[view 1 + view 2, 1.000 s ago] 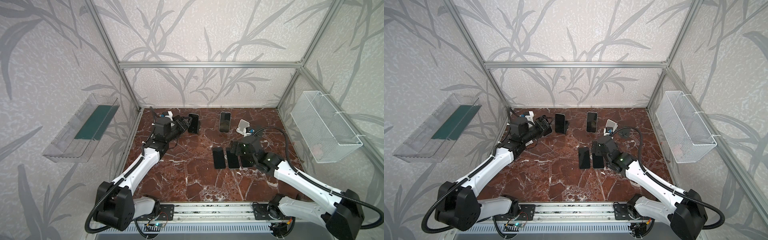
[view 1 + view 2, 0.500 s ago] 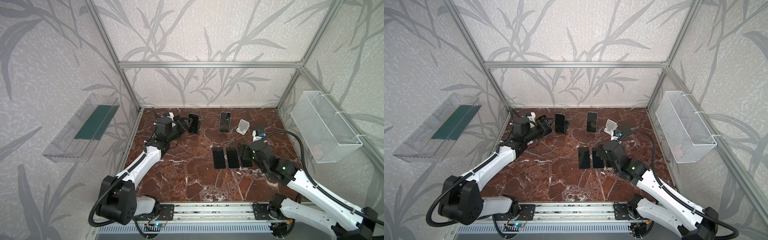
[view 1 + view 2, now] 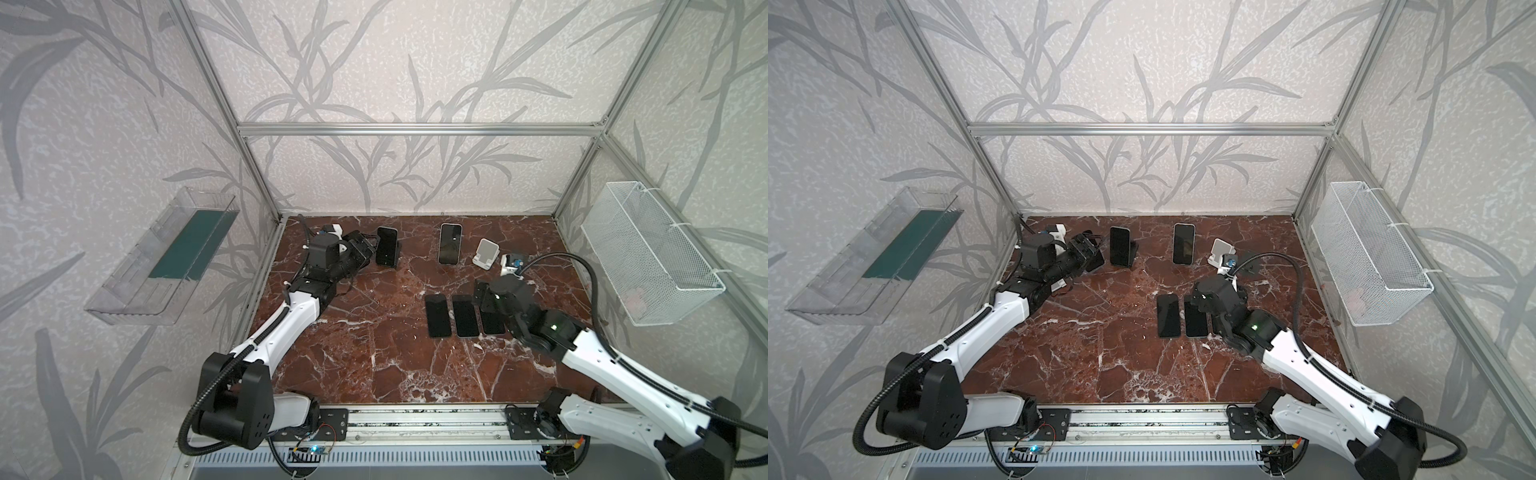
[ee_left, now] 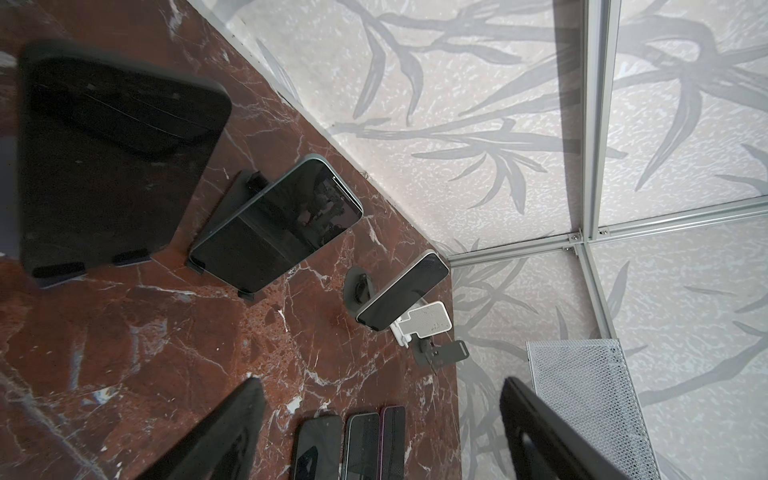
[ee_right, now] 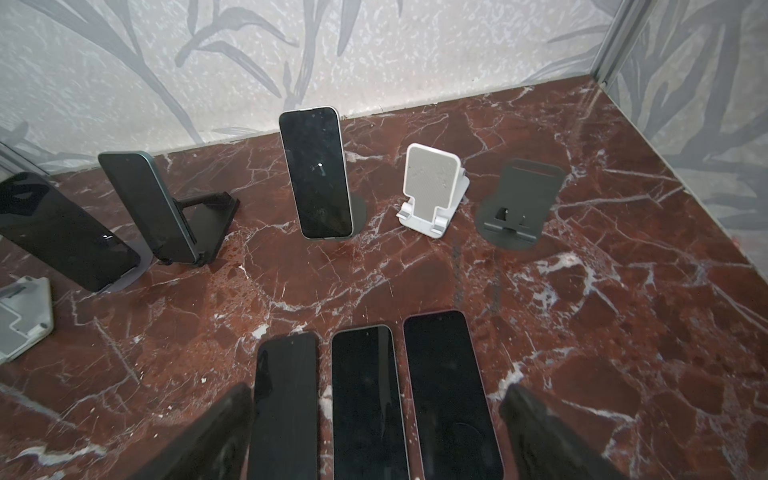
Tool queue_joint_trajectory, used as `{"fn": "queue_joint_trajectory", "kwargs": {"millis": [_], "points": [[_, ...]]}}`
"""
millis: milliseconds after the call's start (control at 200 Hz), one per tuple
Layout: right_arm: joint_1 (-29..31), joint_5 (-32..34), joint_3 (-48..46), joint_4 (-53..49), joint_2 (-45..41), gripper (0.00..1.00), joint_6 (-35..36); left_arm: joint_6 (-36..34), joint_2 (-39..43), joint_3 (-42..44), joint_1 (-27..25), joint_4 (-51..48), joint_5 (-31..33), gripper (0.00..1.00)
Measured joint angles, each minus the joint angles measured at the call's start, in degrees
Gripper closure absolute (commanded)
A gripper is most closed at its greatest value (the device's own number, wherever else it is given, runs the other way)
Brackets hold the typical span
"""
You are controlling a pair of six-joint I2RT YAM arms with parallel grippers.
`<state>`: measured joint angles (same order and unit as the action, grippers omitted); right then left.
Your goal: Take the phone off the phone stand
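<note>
A: Well, R gripper (image 5: 378, 390)?
B: Jaws wide, empty, above three flat phones (image 5: 365, 399)
A: L gripper (image 4: 380, 386)?
B: Spread wide too, empty, just beside leftmost phone (image 4: 104, 158), which leans on its stand (image 5: 135, 266); two more propped phones (image 5: 316, 178) further along back row

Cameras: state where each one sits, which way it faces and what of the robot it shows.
Both top views: high at the front, looking down and back over the table; left arm, right arm, left gripper and right gripper show.
Left wrist: on the left arm, facing across towards the mesh basket; its open fingers show.
Right wrist: on the right arm, facing the back wall; its open fingers show.
Shared: both wrist views show the three flat phones.
</note>
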<state>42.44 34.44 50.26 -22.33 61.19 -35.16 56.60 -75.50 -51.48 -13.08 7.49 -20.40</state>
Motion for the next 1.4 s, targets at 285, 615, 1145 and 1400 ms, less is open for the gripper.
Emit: {"fn": "queue_joint_trajectory", "kwargs": {"millis": [285, 615, 1145, 1400], "points": [[-0.2, 10.8, 10.8, 10.6, 17.9, 0.01, 8.1, -1.4, -0.8, 0.0, -0.4, -0.6, 0.8, 0.12], [-9.0, 3.3, 40.4, 10.9, 42.6, 0.01, 19.8, -3.7, -4.6, -1.0, -2.2, -3.3, 0.4, 0.12], [-14.3, -7.1, 49.4, 5.1, 54.9, 0.01, 17.4, -1.5, -4.6, -1.0, -1.4, -1.4, -3.1, 0.14], [-15.8, -9.7, 57.9, 2.4, 59.7, 0.01, 16.2, -1.6, -4.6, -1.0, -1.6, -1.3, -3.3, 0.14]]}}
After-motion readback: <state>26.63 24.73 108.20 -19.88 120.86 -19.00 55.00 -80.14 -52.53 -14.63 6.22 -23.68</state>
